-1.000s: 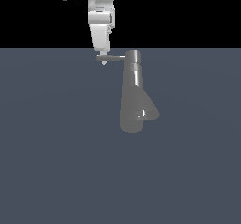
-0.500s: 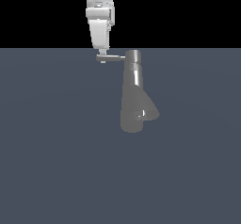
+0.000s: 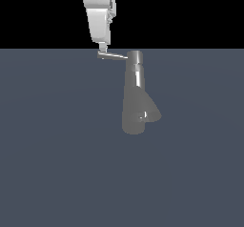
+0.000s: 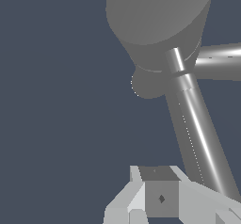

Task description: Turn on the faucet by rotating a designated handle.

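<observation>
The faucet is a grey column with a narrow cap and a cone base carrying a stubby spout. Its handle, a thin grey rod, sticks out from the cap toward the exterior view's left. My gripper comes down from above and its tips sit at the rod's free end, touching it. The fingers look pressed together with nothing between them. In the wrist view the cap looms large at the top of the frame, the handle runs down beside my gripper, and the fingertips show at the frame's edge.
The faucet stands on a flat blue-grey floor under a black background. No other objects are in view.
My gripper has moved slightly up and toward the camera in the exterior view. The handle's free end has swung a little with it, so the rod now slants slightly.
</observation>
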Controlling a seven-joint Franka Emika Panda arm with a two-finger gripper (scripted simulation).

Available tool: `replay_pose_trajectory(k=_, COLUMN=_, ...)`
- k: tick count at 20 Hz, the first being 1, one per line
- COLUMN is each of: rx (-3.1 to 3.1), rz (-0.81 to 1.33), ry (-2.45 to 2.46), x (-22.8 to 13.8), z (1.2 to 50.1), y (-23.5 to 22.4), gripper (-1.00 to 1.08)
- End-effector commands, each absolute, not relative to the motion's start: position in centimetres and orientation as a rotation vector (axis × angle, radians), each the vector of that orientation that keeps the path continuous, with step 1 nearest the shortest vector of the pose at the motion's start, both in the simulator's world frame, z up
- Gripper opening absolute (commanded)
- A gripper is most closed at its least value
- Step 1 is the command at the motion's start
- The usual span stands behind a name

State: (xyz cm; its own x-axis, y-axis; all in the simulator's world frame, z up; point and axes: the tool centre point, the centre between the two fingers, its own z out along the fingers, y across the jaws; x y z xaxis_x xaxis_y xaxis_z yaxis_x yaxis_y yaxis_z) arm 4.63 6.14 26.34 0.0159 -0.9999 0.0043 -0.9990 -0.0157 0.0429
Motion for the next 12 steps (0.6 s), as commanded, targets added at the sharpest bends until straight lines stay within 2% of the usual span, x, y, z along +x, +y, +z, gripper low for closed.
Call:
replay_pose_trajectory(k=1, rx=2.207, rz=-0.061, ry=-2.168, x=3.3, z=26.1, y=6.2, gripper=-1.00)
replay_pose_trajectory(k=9, rx=2.207, rz=-0.061, ry=-2.168, x=0.8, z=27.3, y=6.3, gripper=-1.00)
replay_pose_trajectory(k=12, rx=2.204, rz=-0.045, ry=-2.186, x=1.3, z=27.7, y=5.4, gripper=-1.00)
